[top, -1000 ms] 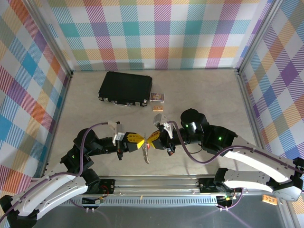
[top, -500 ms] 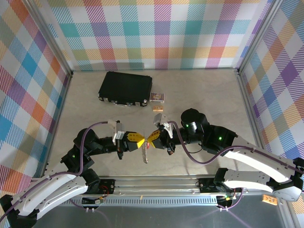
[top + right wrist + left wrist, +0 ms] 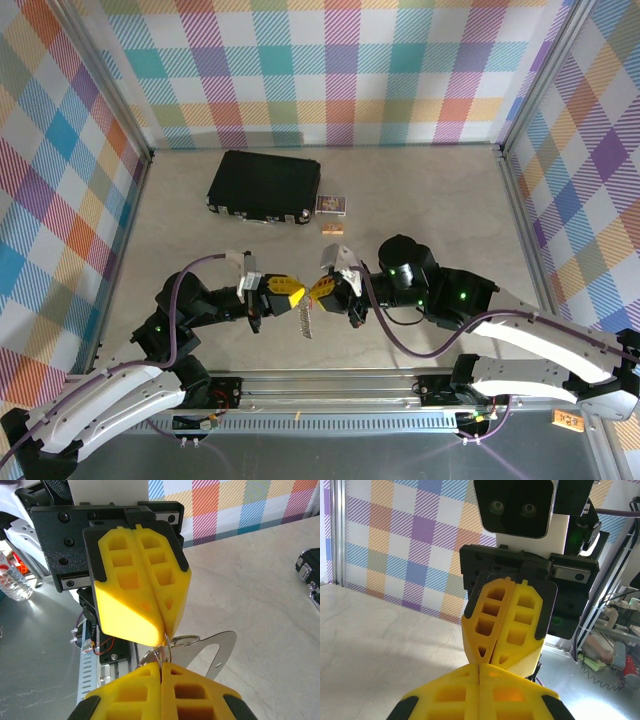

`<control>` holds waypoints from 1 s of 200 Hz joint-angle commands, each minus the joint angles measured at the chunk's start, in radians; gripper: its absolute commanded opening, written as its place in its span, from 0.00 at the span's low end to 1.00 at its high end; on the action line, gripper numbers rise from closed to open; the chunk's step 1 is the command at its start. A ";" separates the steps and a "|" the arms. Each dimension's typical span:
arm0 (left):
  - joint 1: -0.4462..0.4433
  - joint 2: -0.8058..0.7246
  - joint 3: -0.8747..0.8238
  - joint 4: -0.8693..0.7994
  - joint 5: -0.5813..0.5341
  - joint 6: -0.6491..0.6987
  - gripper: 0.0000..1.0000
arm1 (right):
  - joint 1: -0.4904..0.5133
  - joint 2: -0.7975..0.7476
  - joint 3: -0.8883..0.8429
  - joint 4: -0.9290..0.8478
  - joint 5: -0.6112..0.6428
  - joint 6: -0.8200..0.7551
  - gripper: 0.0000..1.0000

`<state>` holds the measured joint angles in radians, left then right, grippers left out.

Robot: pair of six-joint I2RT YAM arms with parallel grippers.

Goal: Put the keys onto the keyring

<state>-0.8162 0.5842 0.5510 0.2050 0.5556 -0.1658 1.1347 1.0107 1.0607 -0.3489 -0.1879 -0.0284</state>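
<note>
Table (image 3: 200, 250): pale, matt top, plaid walls on three sides.

Black case (image 3: 265, 187): flat on the table toward the far wall, lid down. It serves as the landmark for everything below.

Left gripper (image 3: 290, 291): on the near side of the black case and well apart from it, roughly level with the case's right end. Its yellow fingers are pressed together and point right.

Right gripper (image 3: 322, 290): also on the near side of the case, just past its right end, pointing left. Fingers are pressed together. The two grippers meet tip to tip; the left wrist view has the closed tips touching.

Card box (image 3: 331, 205): red and white, just beside the case's right end, flat on the table.

Tan block (image 3: 333, 228): small, just nearer than the card box, off the case's near right corner.

The keys (image 3: 305, 320): a silvery bunch hanging just under the point where the fingertips meet, nearer than the case and off the table. In the right wrist view a flat silver piece with a looped cut-out hangs from a thin wire ring (image 3: 184, 640). The wire runs into the seam of the right gripper's fingers, so that claw pinches the bunch. The left gripper's tips touch the ring from above; I cannot tell whether they grip it.
</note>
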 commanded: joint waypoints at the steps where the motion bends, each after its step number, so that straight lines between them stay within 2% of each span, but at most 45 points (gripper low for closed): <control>1: -0.010 0.003 -0.003 0.111 -0.005 -0.015 0.00 | 0.017 -0.011 -0.019 0.035 0.004 -0.026 0.05; 38: -0.009 0.010 -0.017 0.151 0.002 -0.023 0.00 | 0.017 -0.029 -0.010 0.019 0.019 0.007 0.21; 104: -0.009 0.049 -0.074 0.401 0.025 -0.094 0.00 | -0.028 -0.129 0.028 -0.023 0.056 0.161 0.36; 128: -0.009 0.063 -0.086 0.485 0.047 -0.133 0.00 | -0.059 -0.143 0.040 -0.014 0.008 0.205 0.36; 157: -0.010 0.083 -0.098 0.583 0.076 -0.188 0.00 | -0.074 -0.121 0.044 0.023 -0.036 0.215 0.31; 200: -0.009 0.081 -0.094 0.607 0.084 -0.204 0.00 | -0.075 -0.100 0.032 0.091 -0.136 0.202 0.27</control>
<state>-0.8169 0.6773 0.4545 0.7071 0.6136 -0.3450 1.0649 0.9108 1.0897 -0.3290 -0.2409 0.1703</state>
